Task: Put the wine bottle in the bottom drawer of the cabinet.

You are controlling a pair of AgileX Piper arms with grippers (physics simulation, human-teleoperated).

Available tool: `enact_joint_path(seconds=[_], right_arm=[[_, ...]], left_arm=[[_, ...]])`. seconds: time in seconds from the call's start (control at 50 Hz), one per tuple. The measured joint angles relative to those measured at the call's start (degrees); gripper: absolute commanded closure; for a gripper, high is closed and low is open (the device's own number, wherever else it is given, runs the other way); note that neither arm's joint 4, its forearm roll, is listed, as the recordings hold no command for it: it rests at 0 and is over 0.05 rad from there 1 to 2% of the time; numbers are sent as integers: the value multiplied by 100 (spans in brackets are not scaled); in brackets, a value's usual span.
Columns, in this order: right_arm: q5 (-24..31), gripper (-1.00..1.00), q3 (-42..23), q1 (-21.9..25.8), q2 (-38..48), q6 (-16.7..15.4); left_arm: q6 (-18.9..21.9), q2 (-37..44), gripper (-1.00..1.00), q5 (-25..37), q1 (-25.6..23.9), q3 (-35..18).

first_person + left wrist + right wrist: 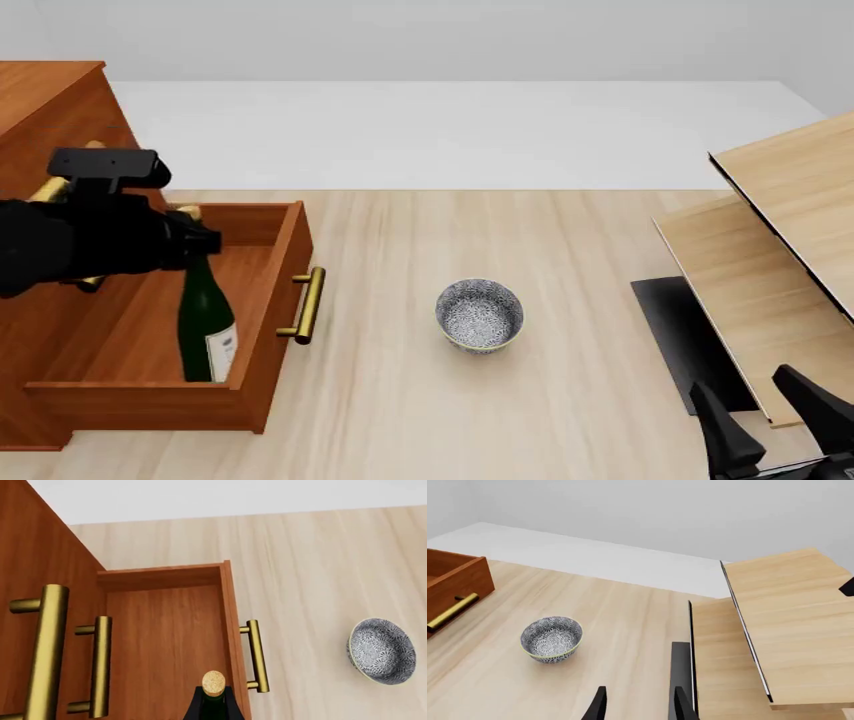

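Three views, shared bowl

light wood table, grain running front to back. cabinet standing at 9 o'clock, bottom drawer pulled out over the tabletop. speckled grey bowl at centre, apart from the drawer front. pale slanted wooden furniture at 3 o'clock.

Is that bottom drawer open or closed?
Open. The bottom drawer is pulled out from the cabinet, and the wine bottle stands upright inside.
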Motion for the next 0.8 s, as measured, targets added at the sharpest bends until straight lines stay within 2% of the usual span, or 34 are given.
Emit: enact_joint_path(seconds=[0.52,0.8], right_arm=[[6,-100,0,-4,2,2],[-4,-100,0,-12,15,6]], left_arm=[[-270,266,100,-282,-23,95],[-258,564,100,-463,57,-22]])
